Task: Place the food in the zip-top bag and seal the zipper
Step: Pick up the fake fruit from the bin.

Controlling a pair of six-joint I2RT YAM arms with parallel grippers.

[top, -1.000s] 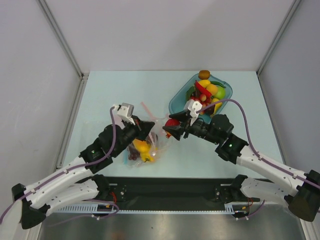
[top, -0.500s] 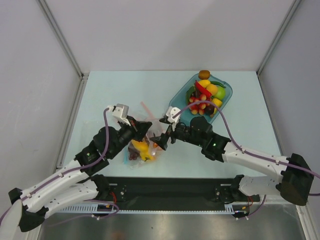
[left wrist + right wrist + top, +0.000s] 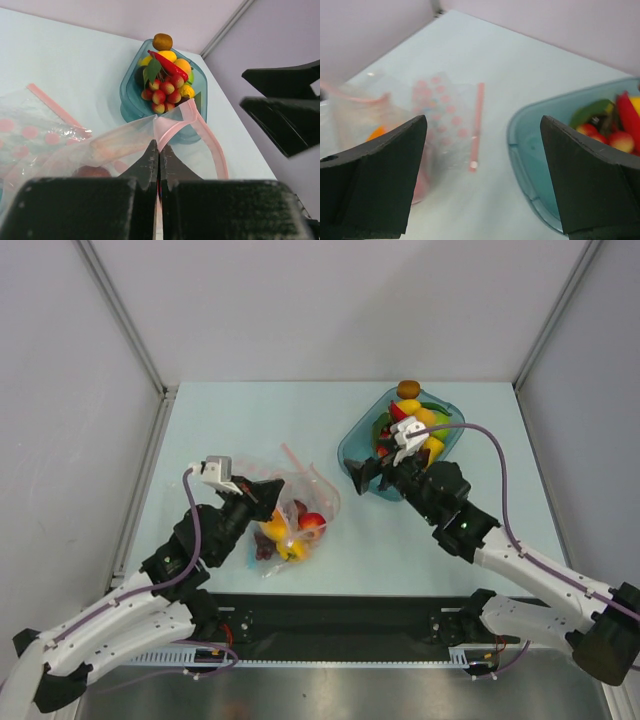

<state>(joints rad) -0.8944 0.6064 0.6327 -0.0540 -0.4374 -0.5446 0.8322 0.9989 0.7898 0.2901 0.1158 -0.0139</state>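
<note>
Clutter on the bench (image 3: 225, 420) sits in two spots: a teal dish (image 3: 346, 453) at the far right, heaped with toy food (image 3: 422, 422), and a clear bag (image 3: 325, 502) lying left of it near the middle. Inside the bag are a red fruit (image 3: 312, 522), a yellow pepper (image 3: 280, 533) and a dark grape bunch (image 3: 264, 546).

The left end effector (image 3: 272, 487) is pressed together, pinching the bag's pink zipper (image 3: 165, 131) and holding the mouth up off the bench. The right end effector (image 3: 368, 473) is spread wide and holds nothing; it hangs over the dish's near-left corner, well apart from the bag.

A loose pink strip (image 3: 294, 457) lies just beyond the bag beside some spotted plastic (image 3: 445, 112). Whether that plastic belongs to the bag cannot be told.

From above, the right end effector covers part of the dish rim. In the left wrist view the end effector's own body hides the lower bag. The right wrist view is soft and cuts the dish off at its edge.

Bare bench stretches along the far side and the left. Walls close in on both sides, and the arms' bases line the near edge.
</note>
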